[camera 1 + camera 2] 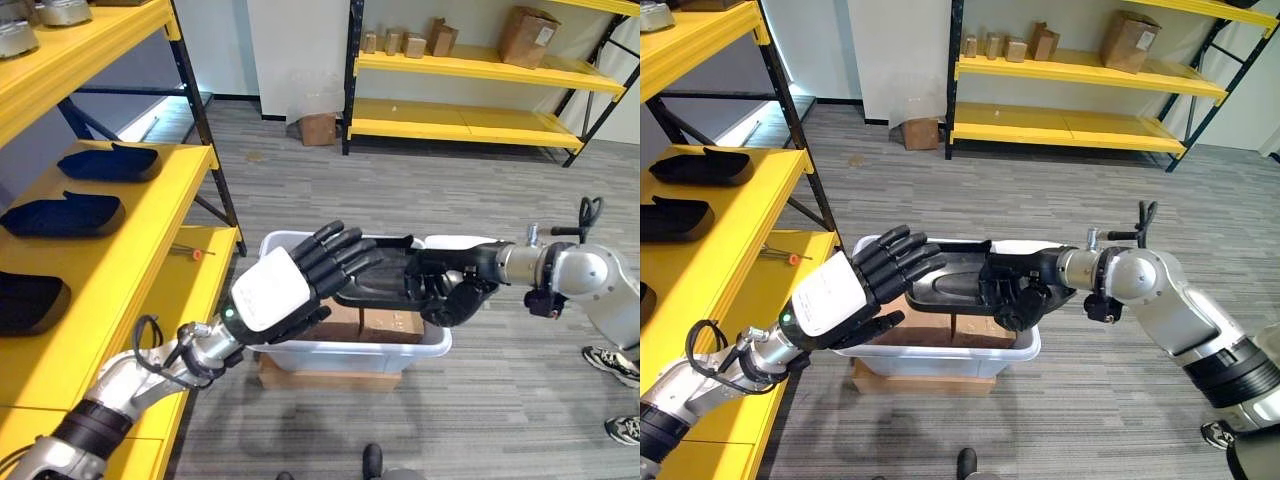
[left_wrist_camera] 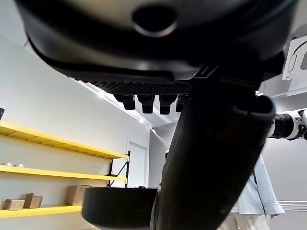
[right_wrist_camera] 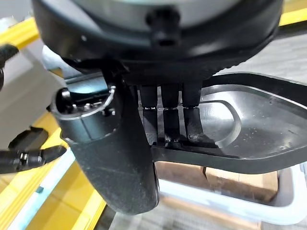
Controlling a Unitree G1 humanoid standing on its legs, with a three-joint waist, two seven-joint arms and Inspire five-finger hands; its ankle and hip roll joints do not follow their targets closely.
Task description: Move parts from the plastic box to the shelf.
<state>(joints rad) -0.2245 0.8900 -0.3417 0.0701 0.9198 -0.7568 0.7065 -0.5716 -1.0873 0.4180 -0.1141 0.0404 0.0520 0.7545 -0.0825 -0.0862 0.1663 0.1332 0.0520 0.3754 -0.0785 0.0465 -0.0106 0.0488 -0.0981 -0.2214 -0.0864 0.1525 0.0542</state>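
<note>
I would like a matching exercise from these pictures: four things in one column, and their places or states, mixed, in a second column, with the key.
Things:
1. black part
2. left hand
3. plastic box
4. dark trays

Places or states:
A. on the floor, on cardboard
B. lying on the yellow shelf
C. held over the box by the right hand
D. open, fingers straight, beside the part

Pairs: 1-C, 2-D, 3-A, 4-B
</note>
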